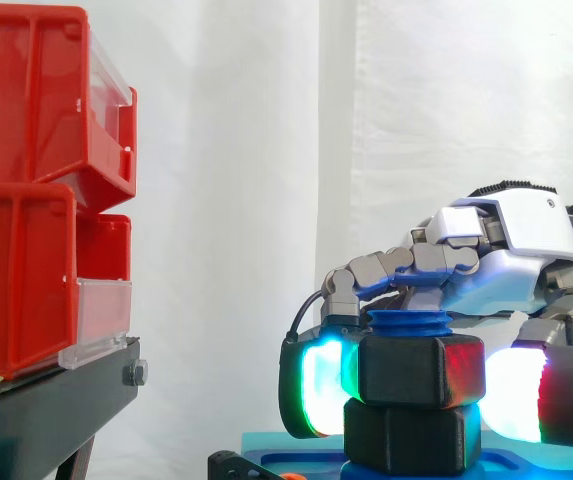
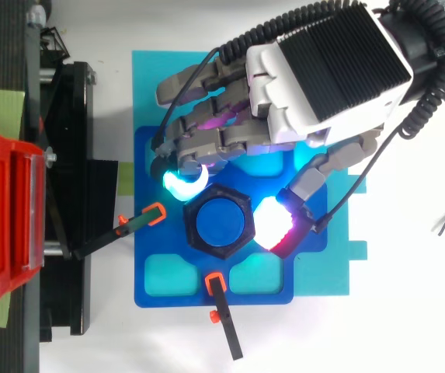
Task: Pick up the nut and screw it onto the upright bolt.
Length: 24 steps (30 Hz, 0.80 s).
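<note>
While fingers pinch the nut, it rings the bolt (blue) — upright.

Cyan board on white table

You see a matt, grainy black plastic nut, a smooth blue plastic bolt, glossy red plastic bins on the left, a white cloth curtain far behind, and the hand's smooth white shell.

A white curtain hangs in soft folds behind everything. At the left, stacked red bins sit on a black stand; the table is white.
</note>
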### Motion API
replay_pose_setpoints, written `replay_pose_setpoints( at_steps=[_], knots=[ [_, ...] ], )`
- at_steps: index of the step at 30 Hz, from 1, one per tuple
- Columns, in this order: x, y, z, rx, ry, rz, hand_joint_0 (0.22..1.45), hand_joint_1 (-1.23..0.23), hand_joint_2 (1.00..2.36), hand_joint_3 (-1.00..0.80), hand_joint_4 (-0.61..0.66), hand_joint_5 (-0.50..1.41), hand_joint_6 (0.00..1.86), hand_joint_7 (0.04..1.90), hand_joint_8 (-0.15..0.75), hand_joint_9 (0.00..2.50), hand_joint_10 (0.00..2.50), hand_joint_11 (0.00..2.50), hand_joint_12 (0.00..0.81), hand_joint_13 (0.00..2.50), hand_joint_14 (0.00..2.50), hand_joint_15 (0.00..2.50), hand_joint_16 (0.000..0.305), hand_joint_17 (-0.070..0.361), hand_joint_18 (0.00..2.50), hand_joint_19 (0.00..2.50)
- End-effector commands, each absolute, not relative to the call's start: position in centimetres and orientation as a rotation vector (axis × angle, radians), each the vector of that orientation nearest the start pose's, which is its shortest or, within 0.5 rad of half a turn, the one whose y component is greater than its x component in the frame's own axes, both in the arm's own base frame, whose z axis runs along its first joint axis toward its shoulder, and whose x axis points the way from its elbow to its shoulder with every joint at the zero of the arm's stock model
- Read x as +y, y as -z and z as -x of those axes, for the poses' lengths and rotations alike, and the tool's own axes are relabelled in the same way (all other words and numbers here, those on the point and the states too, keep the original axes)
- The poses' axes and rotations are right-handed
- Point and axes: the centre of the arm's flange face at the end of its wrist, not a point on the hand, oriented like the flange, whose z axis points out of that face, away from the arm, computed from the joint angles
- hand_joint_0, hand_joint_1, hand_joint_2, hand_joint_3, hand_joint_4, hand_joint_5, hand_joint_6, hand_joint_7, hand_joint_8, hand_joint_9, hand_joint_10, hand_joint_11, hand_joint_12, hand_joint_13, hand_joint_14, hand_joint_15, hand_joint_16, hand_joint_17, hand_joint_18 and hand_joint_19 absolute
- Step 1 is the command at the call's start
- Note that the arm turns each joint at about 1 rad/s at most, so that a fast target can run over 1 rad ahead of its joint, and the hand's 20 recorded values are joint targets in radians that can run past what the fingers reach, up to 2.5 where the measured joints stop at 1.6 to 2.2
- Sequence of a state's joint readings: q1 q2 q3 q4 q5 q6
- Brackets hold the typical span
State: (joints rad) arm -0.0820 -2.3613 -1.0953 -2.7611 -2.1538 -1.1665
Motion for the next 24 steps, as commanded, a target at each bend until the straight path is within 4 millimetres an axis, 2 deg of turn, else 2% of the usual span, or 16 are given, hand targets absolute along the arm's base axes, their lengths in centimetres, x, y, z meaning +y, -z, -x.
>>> replay_pose_setpoints(
  at_steps=[1,6,14,16,18,22,24],
  knots=[
    [-14.03,-24.65,-75.57,1.551,-0.694,0.105,0.57,-0.72,1.01,-0.29,0.17,-0.09,0.65,1.37,0.301,1.01,0.01,0.17,0.364,0.64,0.00,0.07,0.041,0.093,0.29,0.08],
    [-13.82,-24.69,-75.66,1.547,-0.693,0.109,0.56,-0.72,1.01,-0.31,0.18,-0.10,0.68,1.31,0.301,1.01,0.01,0.18,0.366,0.64,0.00,0.07,0.042,0.094,0.33,0.08],
    [-13.71,-24.70,-75.70,1.546,-0.695,0.107,0.57,-0.72,1.01,-0.33,0.17,-0.09,0.67,1.33,0.291,1.01,0.01,0.18,0.353,0.64,0.00,0.08,0.040,0.090,0.32,0.10],
    [-13.70,-24.72,-75.71,1.544,-0.693,0.111,0.56,-0.71,1.01,-0.37,0.17,-0.09,0.64,1.38,0.283,1.00,0.01,0.20,0.344,0.63,0.00,0.08,0.038,0.086,0.31,0.11],
    [-13.70,-24.73,-75.72,1.543,-0.693,0.112,0.51,-0.67,1.00,-0.50,0.18,-0.07,0.50,1.51,0.285,0.99,0.01,0.18,0.360,0.63,0.00,0.08,0.041,0.092,0.32,0.12],
    [-13.80,-24.71,-75.68,1.544,-0.694,0.110,0.48,-0.61,1.00,-0.50,0.22,-0.12,0.50,1.09,0.279,0.94,0.00,0.11,0.368,0.57,0.00,0.05,0.045,0.102,0.27,0.10],
    [-13.92,-24.77,-75.68,1.544,-0.693,0.109,0.47,-0.60,1.00,-0.50,0.22,-0.14,0.50,0.97,0.269,0.88,0.00,0.06,0.369,0.52,0.00,0.03,0.046,0.104,0.23,0.09]
  ],
)
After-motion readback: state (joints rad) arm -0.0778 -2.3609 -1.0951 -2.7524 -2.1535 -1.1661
